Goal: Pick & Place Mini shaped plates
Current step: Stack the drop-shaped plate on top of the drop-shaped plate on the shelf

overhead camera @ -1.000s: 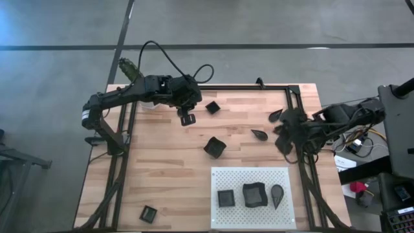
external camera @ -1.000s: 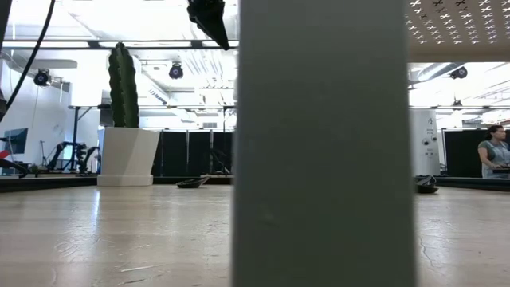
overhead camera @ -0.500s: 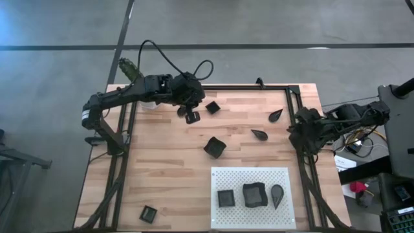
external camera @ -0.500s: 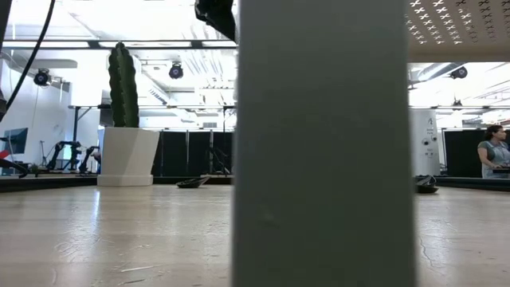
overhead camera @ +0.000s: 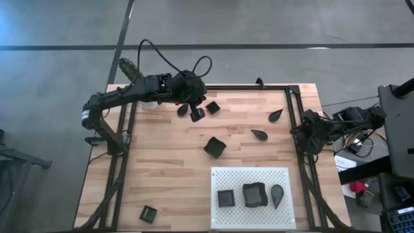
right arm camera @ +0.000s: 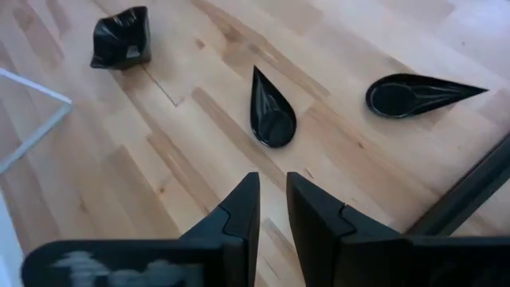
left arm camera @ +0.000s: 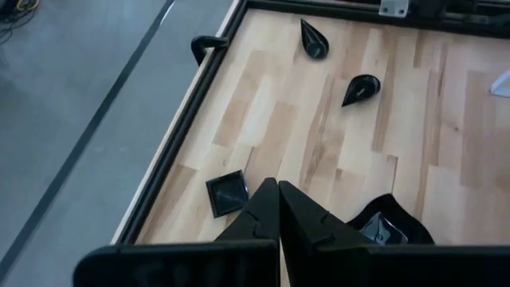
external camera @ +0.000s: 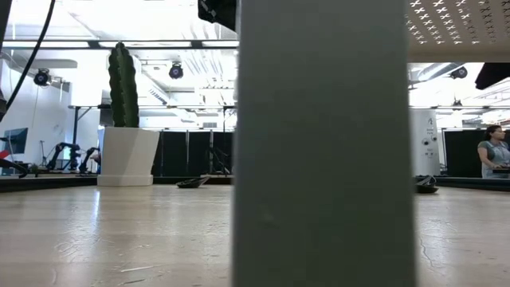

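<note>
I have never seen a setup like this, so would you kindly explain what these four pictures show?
Two dark robot arms work at a wooden table. One picture looks straight down, one looks level across the tabletop, and two come from cameras on the arms' wrists. The left gripper hovers at the far edge, shut and empty, beside a small square plate. The right gripper waits at the right edge, its fingers slightly apart, holding nothing. Tiny black plates lie scattered about; three sit on a white perforated board. A potted cactus stands at the far left corner.
</note>
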Available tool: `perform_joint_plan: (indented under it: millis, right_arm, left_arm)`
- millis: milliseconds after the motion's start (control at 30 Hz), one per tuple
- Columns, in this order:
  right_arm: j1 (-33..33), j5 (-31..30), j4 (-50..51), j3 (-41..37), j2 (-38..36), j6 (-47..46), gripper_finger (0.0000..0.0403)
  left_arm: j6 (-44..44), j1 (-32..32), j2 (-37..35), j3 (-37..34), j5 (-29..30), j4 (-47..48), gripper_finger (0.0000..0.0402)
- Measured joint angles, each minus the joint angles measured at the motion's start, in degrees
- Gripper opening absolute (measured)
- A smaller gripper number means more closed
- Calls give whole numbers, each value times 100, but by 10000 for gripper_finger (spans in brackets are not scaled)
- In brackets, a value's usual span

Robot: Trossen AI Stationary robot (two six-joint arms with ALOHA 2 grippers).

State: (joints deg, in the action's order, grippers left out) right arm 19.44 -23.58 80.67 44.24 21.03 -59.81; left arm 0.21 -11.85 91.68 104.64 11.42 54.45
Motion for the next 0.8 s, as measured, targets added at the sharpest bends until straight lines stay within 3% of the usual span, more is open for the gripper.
perform_joint_plan:
  millis: [200,567,800]
  right_arm:
    - [2,-341,-55,5,40,-202,54]
    - [0,-1677,-372,5,806,-1352,52]
    - [2,-1833,-366,5,1535,-2241,52]
  left_arm:
    - [-24,-1,0,0,0,-2,0]
    - [-53,2,0,-370,4,-258,0]
    - [137,6,4,-630,3,-390,0]
